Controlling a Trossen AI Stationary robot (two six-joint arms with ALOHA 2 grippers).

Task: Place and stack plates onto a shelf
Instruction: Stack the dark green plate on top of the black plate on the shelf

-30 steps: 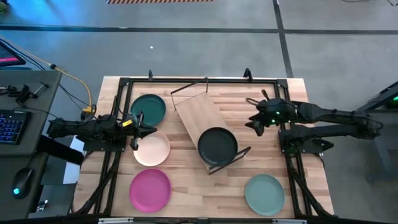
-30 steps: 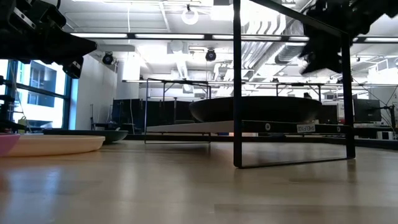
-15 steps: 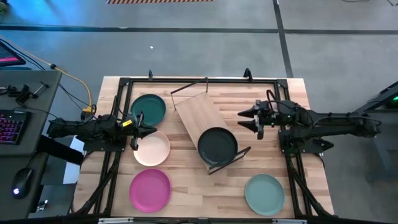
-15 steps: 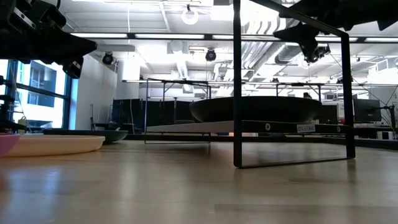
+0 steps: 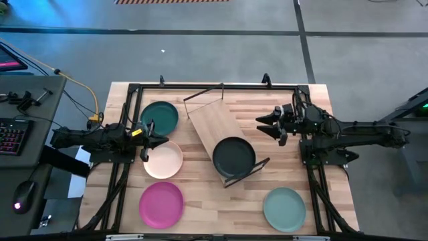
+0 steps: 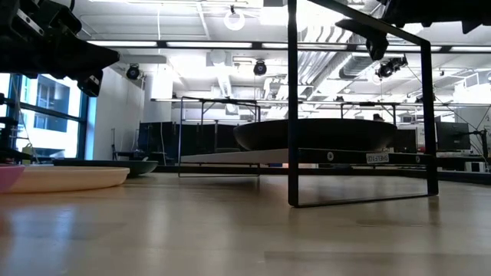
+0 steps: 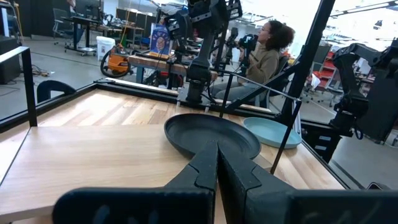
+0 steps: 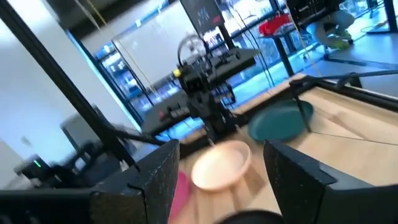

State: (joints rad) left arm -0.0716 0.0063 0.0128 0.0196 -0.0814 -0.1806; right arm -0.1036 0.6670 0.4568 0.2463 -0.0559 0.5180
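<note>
The black plate (image 5: 234, 155) rests on the near end of the light-wood shelf (image 5: 212, 122), which stands slantwise mid-table. Flat on the table lie the teal plate (image 5: 160, 117), the cream plate (image 5: 164, 159), the pink plate (image 5: 161, 204) and the sage plate (image 5: 284, 209). My left gripper (image 5: 148, 132) hangs shut in the air over the gap between the teal and cream plates; its wrist view shows the black plate (image 7: 211, 134) ahead. My right gripper (image 5: 264, 124) is open and high above the table, right of the shelf, pointing left; the cream plate (image 8: 221, 165) shows between its fingers.
A black metal frame (image 5: 200, 87) runs around the table's edges. The shelf's thin black end frame (image 6: 291, 115) stands upright in the low view. Bare tabletop lies between the shelf and the sage plate. A person (image 7: 264, 53) sits beyond the table's right side.
My right gripper has risen and tipped from pointing downward to level, shifting slightly toward the table's left, toward the shelf. The plates and shelf have stayed put.
</note>
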